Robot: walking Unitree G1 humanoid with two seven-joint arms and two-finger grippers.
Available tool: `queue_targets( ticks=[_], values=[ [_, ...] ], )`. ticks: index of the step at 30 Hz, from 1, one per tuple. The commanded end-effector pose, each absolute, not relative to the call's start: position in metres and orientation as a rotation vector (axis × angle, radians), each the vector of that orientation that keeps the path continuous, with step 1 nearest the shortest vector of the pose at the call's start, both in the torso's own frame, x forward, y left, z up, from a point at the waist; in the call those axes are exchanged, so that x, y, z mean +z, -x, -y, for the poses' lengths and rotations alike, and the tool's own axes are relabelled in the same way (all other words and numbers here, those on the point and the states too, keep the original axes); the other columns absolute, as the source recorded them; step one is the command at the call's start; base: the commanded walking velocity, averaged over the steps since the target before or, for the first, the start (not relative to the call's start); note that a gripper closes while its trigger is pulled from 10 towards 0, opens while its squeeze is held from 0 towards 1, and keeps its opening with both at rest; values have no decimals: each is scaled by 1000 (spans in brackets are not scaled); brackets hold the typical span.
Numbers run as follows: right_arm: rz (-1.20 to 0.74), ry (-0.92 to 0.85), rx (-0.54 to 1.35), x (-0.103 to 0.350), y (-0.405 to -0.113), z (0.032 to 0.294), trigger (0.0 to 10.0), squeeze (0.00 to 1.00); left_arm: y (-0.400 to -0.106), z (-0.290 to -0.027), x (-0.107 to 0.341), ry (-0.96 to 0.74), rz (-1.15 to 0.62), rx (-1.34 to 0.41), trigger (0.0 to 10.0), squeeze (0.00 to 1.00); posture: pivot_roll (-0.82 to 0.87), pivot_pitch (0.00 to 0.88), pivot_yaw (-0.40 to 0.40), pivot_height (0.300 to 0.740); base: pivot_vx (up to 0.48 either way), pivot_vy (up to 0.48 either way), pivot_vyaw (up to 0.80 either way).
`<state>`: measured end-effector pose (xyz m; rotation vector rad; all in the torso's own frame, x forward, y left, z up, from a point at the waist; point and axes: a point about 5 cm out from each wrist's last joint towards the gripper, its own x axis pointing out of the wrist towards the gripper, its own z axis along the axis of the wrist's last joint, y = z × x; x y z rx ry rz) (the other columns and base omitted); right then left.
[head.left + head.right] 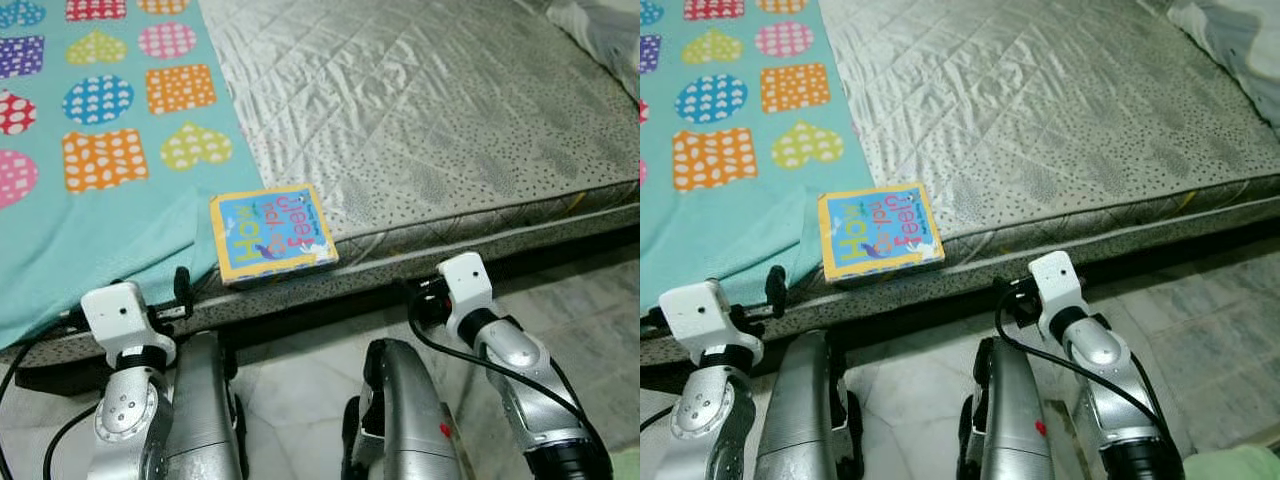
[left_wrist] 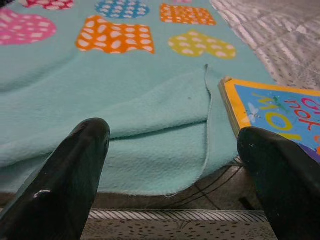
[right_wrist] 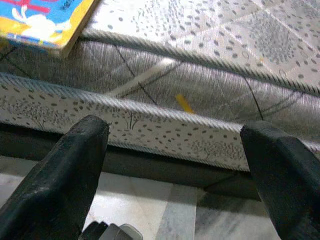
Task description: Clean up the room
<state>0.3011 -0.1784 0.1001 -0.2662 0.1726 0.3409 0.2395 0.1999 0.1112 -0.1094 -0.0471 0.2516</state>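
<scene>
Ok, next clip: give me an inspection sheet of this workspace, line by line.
Surface: quilted grey mattress, bare on the robot's right side.
Job's things: board book lying flat at the mattress's near edge, beside the blanket.
Clutter: teal blanket with dotted hearts and squares, draped over the mattress's left part and its edge; white bedding at the far right corner.
Grippers: left gripper open, facing the blanket's hem; right gripper open, facing the mattress's side. Neither holds anything.
Cables: black cable along the right arm.
Surroundings: marble tile floor.
</scene>
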Motion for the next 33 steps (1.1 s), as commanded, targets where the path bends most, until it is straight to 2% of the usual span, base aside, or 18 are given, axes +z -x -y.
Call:
queue_targets(
  ticks=[1, 24, 33],
  values=[
    [-198, 270, 334, 94, -298, 183, 10000, 0, -237, -199, 109, 111, 44, 243, 10000, 0, 58, 300, -70, 519, 304, 0, 0],
    [-190, 272, 331, 94, -298, 184, 10000, 0, -239, -197, 109, 121, 48, 227, 10000, 0, 56, 296, -68, 519, 366, 0, 0],
    [-189, 275, 334, 93, -298, 183, 10000, 0, -242, -194, 108, 129, 34, 219, 10000, 0, 58, 294, -63, 519, 30, 0, 0]
  ],
)
